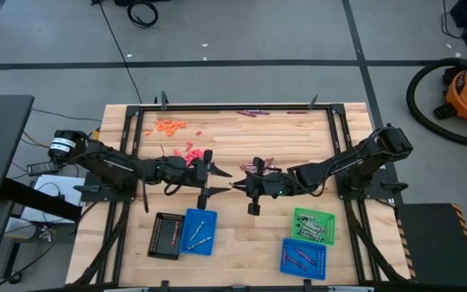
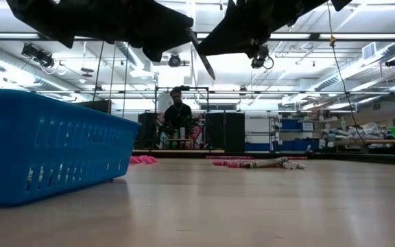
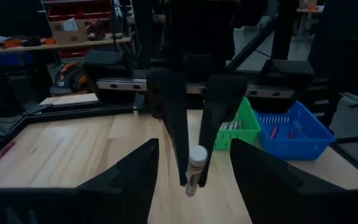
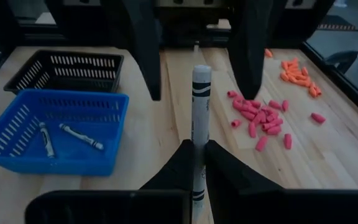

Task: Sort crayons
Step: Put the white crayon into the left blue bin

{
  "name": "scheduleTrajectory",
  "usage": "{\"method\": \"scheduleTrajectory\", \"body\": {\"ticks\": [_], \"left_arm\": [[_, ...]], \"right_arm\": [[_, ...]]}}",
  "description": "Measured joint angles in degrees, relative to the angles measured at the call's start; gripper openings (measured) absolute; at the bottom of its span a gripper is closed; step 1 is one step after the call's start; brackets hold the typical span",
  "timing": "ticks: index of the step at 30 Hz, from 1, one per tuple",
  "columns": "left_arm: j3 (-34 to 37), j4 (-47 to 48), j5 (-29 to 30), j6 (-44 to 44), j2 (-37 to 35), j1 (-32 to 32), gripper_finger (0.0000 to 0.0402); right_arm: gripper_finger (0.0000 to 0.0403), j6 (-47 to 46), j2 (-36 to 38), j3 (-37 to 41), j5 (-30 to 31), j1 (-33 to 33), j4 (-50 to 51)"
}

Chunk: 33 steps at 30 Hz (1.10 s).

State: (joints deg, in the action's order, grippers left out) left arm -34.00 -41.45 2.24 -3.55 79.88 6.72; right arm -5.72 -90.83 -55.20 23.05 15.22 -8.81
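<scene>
1. The right gripper [image 1: 237, 185] hangs above the middle of the table [image 1: 242, 243], its jaws pinched on a silver-grey crayon [image 4: 199, 124] that points at the left gripper [image 1: 219, 182]
2. The left gripper faces it, jaws spread wide, holding nothing
3. Red-pink crayon pieces [image 4: 260, 118] lie in the table's middle and orange ones [image 1: 169, 126] near its far left corner
4. The near edge has a black tray [image 1: 165, 235], two blue trays [image 1: 198, 231] and a green tray [image 1: 313, 225]

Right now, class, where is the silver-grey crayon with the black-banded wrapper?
The silver-grey crayon is pinched in the right tool, held above the middle of the wooden table in the high view, facing the open left tool, with the scattered red-pink crayons just beyond.
</scene>
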Motion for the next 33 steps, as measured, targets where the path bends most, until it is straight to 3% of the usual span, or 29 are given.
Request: {"method": "scheduleTrajectory", "body": {"ticks": [12,23,28,33], "left_arm": [[0.0,-1.62,0.02,0.11,0.0,0.0,0.0158],[0.0,-1.8,0.24,0.17,0.0,0.02,0.0026],[-0.04,0.35,-0.01,1.9,-0.2,-0.01,0.0021],[-0.16,8.04,-0.57,3.62,-4.92,0.71,0.0024]], "right_arm": [[0.003,2.7,0.0,0.0,-0.17,0.42,-3.29],[0.0055,2.3,0.0,0.02,-0.19,0.38,-3.48],[0.0079,0.48,0.0,0.02,-0.68,0.47,-2.2],[0.0112,-1.74,0.28,0.02,-2.4,1.06,1.46]]}}
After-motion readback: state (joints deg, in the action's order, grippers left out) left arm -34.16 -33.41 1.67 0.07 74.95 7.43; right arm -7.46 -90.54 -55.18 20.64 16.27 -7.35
